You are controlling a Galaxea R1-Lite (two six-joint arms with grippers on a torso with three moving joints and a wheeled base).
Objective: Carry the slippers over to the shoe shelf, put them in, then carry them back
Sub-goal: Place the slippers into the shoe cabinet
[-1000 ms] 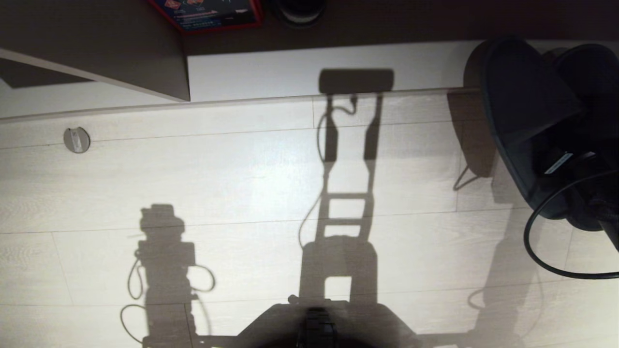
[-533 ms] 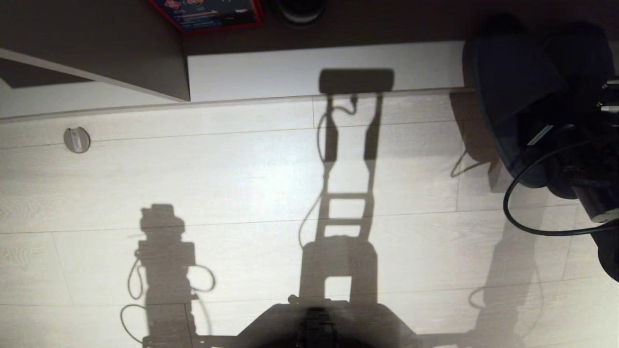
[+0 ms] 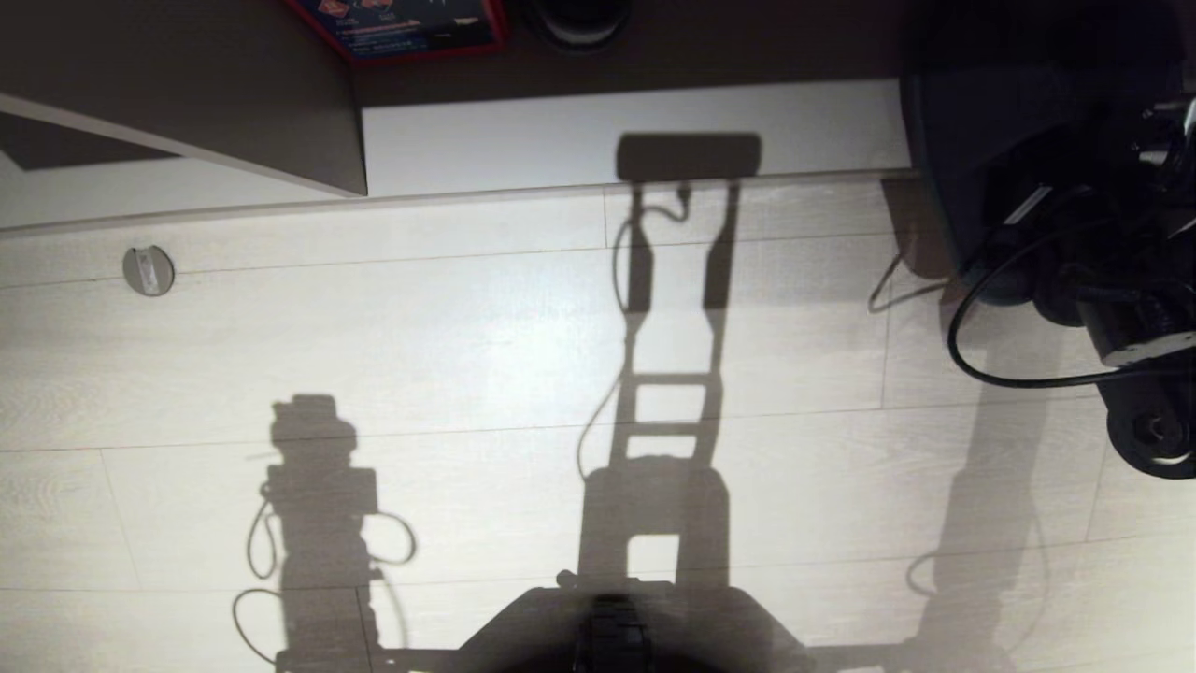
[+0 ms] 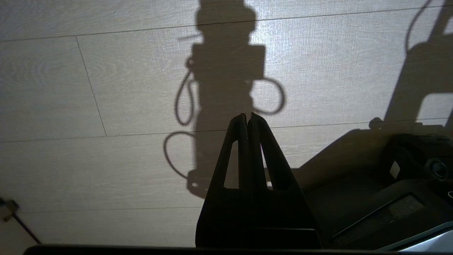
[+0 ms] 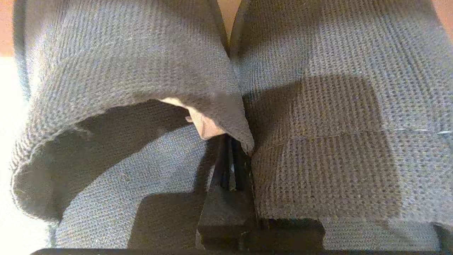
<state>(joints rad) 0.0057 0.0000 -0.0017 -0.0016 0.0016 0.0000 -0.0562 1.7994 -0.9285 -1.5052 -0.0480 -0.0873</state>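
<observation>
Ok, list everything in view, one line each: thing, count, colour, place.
slippers: two, dark charcoal fabric, side by side in the right gripper, at the shelf's front edge on the head view's right.
shoe shelf: one, taupe panels with pale base board, along the far side.
box: one, red-edged, inside the shelf, far left.
floor disc: one, grey, on the pale plank floor, left.
right gripper: shut on the slippers' inner edges.
left gripper: shut, empty, above the floor.
</observation>
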